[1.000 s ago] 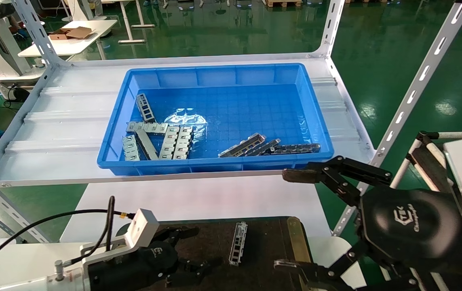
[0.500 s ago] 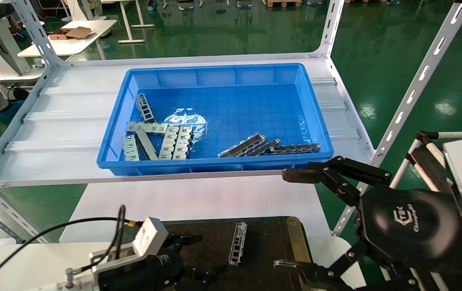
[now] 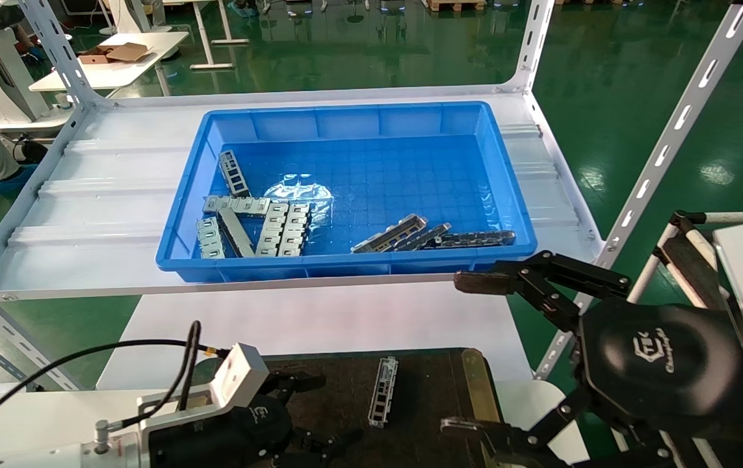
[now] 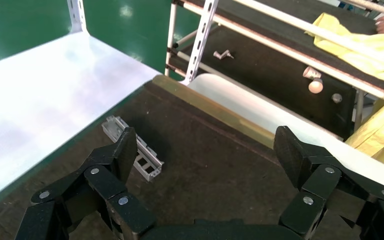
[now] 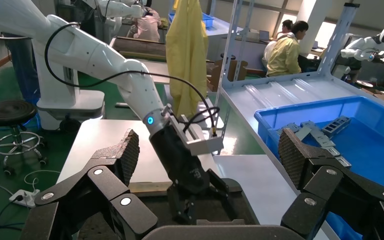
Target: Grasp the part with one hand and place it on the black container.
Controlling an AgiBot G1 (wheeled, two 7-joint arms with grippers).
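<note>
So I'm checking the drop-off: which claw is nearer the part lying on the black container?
Left. The left claw hangs open over the black container, just beside the part. The right claw is open off the container's right edge, farther away.

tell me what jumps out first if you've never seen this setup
The bright blue bin on the white shelf draws the eye, with metal strips scattered inside it. Nearer the robot, one part lies alone on the black container. The left gripper hangs open just beside it, empty, while the right gripper waits open off the tray's right edge.
</note>
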